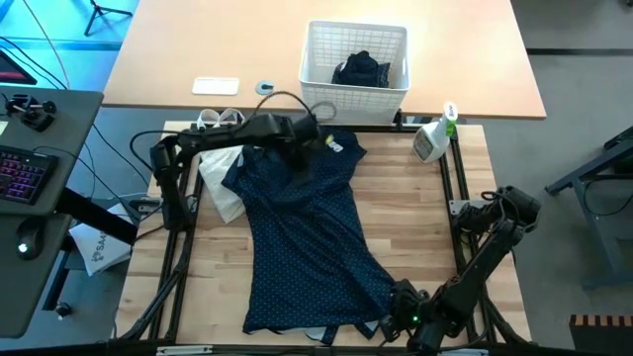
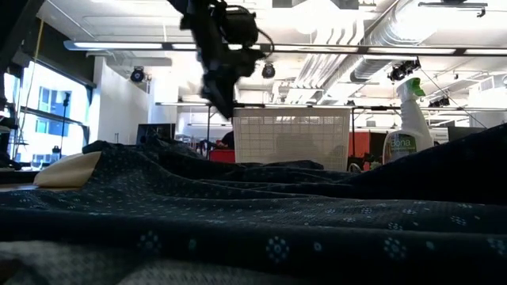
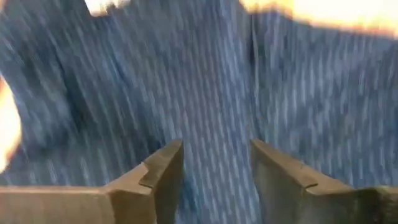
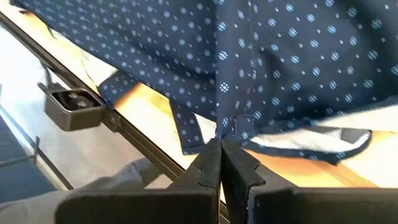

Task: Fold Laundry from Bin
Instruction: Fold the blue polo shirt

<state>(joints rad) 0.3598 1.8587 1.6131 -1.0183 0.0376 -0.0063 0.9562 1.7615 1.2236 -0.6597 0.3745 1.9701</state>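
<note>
The navy shirt with tiny white dots (image 1: 312, 242) lies spread out on my wooden table (image 1: 415, 213). It runs from the far edge, near the bin (image 1: 354, 67), down to the near edge.

My left gripper (image 1: 315, 131) hangs just above the shirt's far end, by the collar. Its fingers (image 3: 163, 177) are apart, with a gap between them, and nothing is in that gap. Only dotted cloth shows beyond them. My left arm reaches across from the left side of the table, bent at the elbow.

My right gripper (image 1: 388, 321) is down low at the shirt's near edge. Its fingers (image 4: 210, 163) are pressed tight together, pinching the hem of the shirt. My right arm stretches from the right side of the table toward the near edge.

From above I see a dark piece of laundry (image 1: 360, 69) in the bin, a cream cloth (image 1: 220, 178) under the shirt's left side, and a spray bottle (image 1: 435, 136). The low view shows my left gripper lifted off the cloth. My right wrist view shows the pinch up close.
</note>
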